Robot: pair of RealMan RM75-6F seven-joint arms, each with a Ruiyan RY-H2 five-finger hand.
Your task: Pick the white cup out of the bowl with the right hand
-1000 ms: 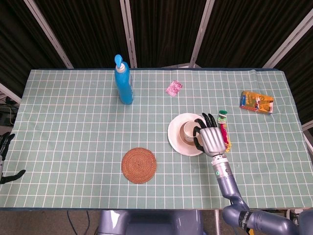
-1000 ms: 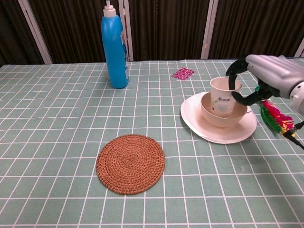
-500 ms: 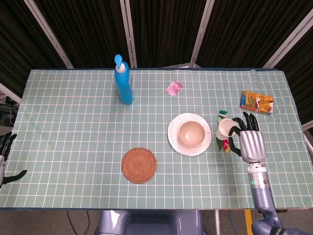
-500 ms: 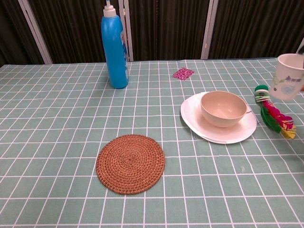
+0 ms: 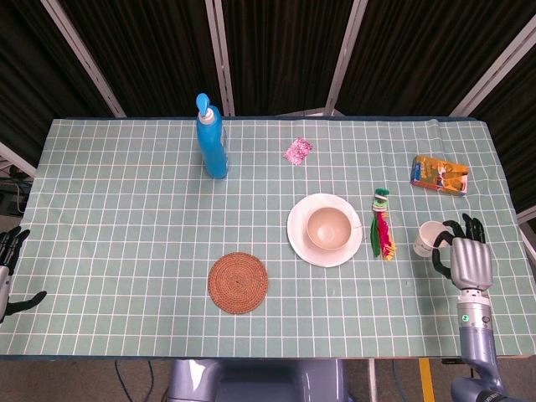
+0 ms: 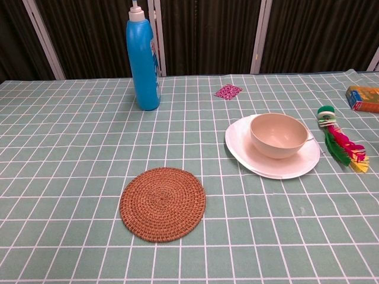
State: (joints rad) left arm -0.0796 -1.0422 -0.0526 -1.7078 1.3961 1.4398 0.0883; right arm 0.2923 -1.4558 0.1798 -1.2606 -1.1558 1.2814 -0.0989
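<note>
In the head view my right hand [image 5: 469, 261] holds the white cup [image 5: 429, 238] at the table's right side, well to the right of the bowl. The cup leans to the right in the hand's grip. The beige bowl [image 5: 328, 227] [image 6: 278, 135] sits on its white plate [image 5: 301, 243] [image 6: 278, 168] with nothing in it. Neither the cup nor the right hand shows in the chest view. My left hand [image 5: 8, 251] hangs off the table's left edge, fingers apart and holding nothing.
A blue bottle [image 5: 213, 138] [image 6: 144, 58] stands at the back. A round woven coaster [image 5: 239, 283] [image 6: 163, 203] lies near the front. A colourful feather toy [image 5: 382, 226] [image 6: 340, 141] lies right of the plate. A pink wrapper [image 5: 297, 151] [image 6: 228, 91] and an orange box [image 5: 439, 174] [image 6: 363, 98] lie further back.
My right hand lifted the cup out of the bowl and carried it rightward, past the feather toy, out of the chest view. The bowl now stands with nothing inside.
</note>
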